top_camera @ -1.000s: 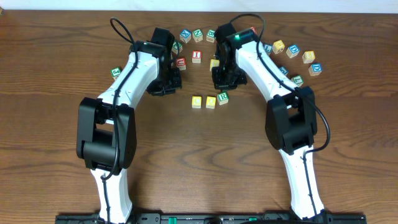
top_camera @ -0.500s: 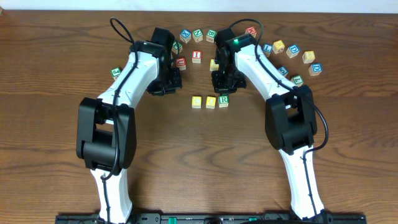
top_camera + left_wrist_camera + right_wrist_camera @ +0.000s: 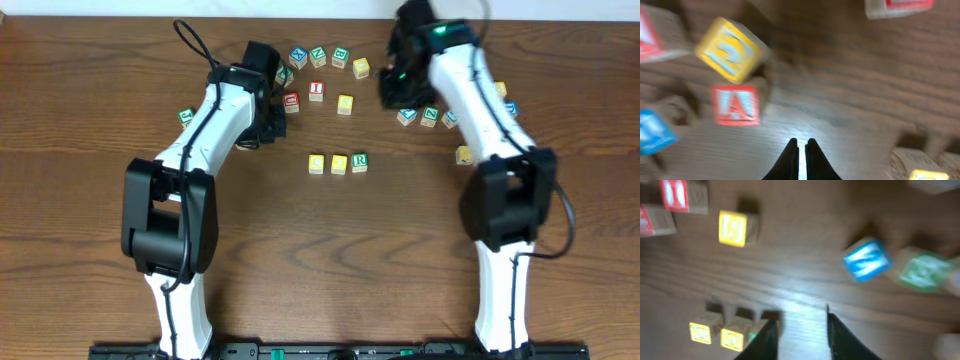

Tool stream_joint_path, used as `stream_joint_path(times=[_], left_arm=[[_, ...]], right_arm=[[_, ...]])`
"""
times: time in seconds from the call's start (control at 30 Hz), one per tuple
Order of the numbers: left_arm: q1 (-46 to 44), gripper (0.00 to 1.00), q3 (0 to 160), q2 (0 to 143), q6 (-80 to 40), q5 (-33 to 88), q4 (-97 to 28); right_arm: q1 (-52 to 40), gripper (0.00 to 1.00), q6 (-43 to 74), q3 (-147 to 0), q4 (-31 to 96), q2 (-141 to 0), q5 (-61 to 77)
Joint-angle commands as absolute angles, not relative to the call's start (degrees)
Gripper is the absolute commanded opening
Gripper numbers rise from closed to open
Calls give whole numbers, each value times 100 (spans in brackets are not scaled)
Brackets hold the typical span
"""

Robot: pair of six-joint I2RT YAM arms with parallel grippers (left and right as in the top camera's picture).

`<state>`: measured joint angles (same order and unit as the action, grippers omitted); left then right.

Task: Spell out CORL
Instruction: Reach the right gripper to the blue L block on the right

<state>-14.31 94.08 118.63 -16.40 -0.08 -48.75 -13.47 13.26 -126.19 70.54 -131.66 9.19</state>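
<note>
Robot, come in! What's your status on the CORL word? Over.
Left gripper shut, empty. Right gripper open, empty. Row of three blocks laid, fourth letter not yet placed. Nothing blocking the spot right of the green end block.

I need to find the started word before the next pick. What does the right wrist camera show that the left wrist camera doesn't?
Only right wrist: the green edge of the started row's end block at lower left, and the open right gripper. Only left wrist: a red A block, a tilted yellow block and the shut, empty left gripper. Both: the started row's yellow blocks, at least in part, the wood table, loose letter blocks, motion blur.
</note>
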Motion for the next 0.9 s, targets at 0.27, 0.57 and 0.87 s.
stream_joint_path(times=[0.27, 0.57, 0.87], left_arm=[[-1406, 8, 9360, 11537, -1826, -692, -4711], [-1406, 8, 9360, 11542, -1826, -692, -4700], [-1406, 8, 9360, 11542, -1826, -692, -4703]], right_arm=[[-613, 47, 1435, -12735, 6917, -13072, 163], [-685, 47, 1997, -12733, 5992, -13509, -257], [-790, 45, 2550, -12733, 5367, -13933, -598]])
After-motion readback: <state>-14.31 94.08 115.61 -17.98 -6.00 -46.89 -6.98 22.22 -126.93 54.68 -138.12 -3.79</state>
